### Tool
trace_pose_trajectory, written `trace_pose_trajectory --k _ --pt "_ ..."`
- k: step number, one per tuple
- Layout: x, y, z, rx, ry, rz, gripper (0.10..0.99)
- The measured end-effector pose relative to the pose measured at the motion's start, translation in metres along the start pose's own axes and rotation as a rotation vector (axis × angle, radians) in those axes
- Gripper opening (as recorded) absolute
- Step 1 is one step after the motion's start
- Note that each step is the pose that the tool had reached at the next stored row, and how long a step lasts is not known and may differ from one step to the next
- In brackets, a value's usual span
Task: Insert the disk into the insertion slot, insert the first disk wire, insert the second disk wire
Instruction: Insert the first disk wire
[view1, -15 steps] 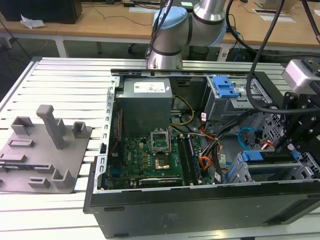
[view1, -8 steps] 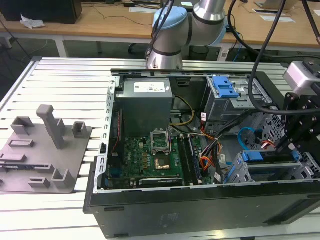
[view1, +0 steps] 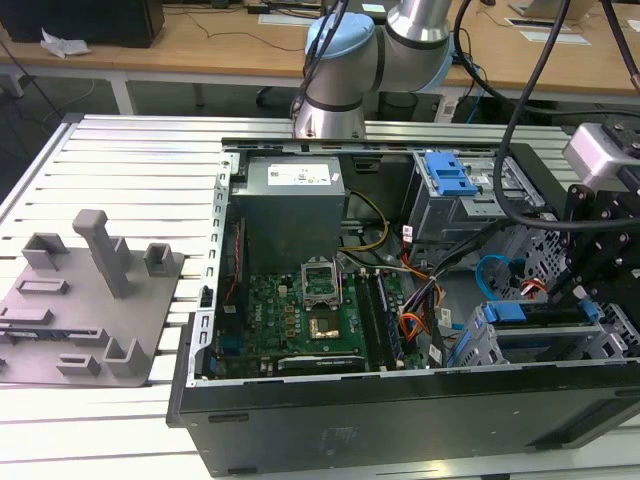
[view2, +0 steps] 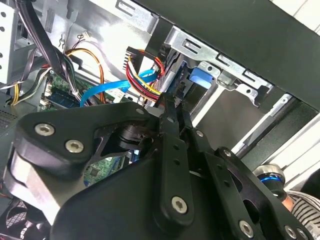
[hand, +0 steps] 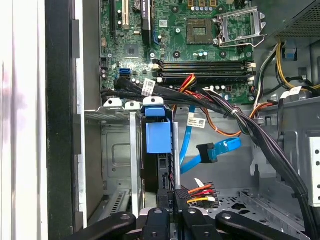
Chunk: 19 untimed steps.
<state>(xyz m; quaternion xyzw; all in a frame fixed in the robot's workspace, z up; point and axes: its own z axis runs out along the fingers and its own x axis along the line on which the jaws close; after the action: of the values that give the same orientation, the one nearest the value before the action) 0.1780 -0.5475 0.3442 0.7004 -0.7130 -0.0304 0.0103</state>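
Observation:
The disk (hand: 159, 137), in its blue carrier, stands on edge inside the insertion slot (hand: 114, 150), a light-grey sheet-metal bay; the exterior view shows the disk (view1: 512, 312) at the case's right end. My gripper (hand: 176, 199) hangs just off the disk's rear edge, shut on the dark plug of the first disk wire (hand: 200, 190), a red, yellow and black bundle. The second wrist view shows the gripper (view2: 170, 102) pinching that plug beside the carrier. The second disk wire (hand: 220, 149), a flat light-blue cable with a dark plug, lies loose beside it, also seen in the exterior view (view1: 490, 272).
A motherboard (view1: 300, 310) and a grey power supply (view1: 292, 195) fill the case's left half. A taller cage with a blue latch (view1: 447, 175) stands behind the bay. Black cable bundles (hand: 240, 120) and orange cables (view1: 412, 322) cross beside the disk. A grey fixture plate (view1: 90, 290) lies on the table.

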Motion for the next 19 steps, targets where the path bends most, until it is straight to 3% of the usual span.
trace_pose_trajectory --k 3,6,19 --pt "0.0 -0.0004 -0.0001 0.0 0.0015 0.0 0.165" --pt "0.0 -0.0006 0.0 0.0 0.009 0.0 0.165" --pt "0.0002 -0.0034 0.0094 -0.001 0.0092 0.001 0.176"
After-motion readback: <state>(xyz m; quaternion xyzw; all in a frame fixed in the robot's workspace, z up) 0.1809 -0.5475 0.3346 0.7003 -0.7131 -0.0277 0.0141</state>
